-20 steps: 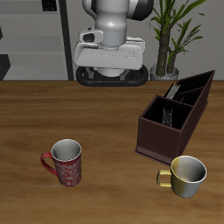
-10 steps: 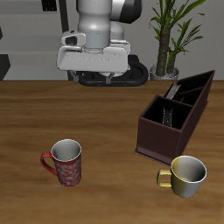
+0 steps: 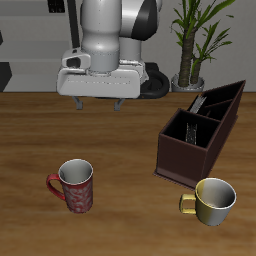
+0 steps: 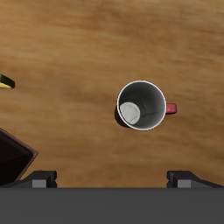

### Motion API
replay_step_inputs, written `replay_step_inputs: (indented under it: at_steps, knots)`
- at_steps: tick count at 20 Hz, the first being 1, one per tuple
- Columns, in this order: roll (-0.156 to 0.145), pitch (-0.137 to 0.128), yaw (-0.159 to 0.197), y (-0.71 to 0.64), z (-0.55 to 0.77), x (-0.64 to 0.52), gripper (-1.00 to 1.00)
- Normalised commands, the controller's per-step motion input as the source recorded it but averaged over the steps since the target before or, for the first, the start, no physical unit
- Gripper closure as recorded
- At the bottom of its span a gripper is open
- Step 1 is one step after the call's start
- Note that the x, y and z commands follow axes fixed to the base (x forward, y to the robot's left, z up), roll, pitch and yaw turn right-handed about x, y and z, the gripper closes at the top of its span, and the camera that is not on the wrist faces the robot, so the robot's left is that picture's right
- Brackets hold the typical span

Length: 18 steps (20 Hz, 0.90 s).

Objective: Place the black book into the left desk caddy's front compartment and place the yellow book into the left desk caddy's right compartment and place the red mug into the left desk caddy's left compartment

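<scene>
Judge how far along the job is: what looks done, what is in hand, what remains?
Done, probably: no book lies on the table, and something pale shows inside the left desk caddy. In hand: nothing; the pincer hangs open. Left: the red mug stands on the table, outside the caddy.

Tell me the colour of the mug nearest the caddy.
Pale yellow-cream mug, with a matching handle; clearest in the exterior view.

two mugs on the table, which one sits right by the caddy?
The pale yellow-cream mug, standing just in front of the left desk caddy. The red mug stands well away from the caddy, across the table.
</scene>
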Motion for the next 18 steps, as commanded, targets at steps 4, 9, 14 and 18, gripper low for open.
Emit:
replay_step_inputs:
  at_steps: [4,9,14,18]
  knots:
    - [0.027,0.003,0.028,-0.07,-0.09,0.19,-1.00]
    - [0.010,0.014,0.005,-0.16,-0.04,0.23,-1.00]
    - [0.001,-0.029,0.019,-0.10,-0.10,0.20,-1.00]
    - [0.015,0.022,0.033,-0.05,-0.35,0.28,-1.00]
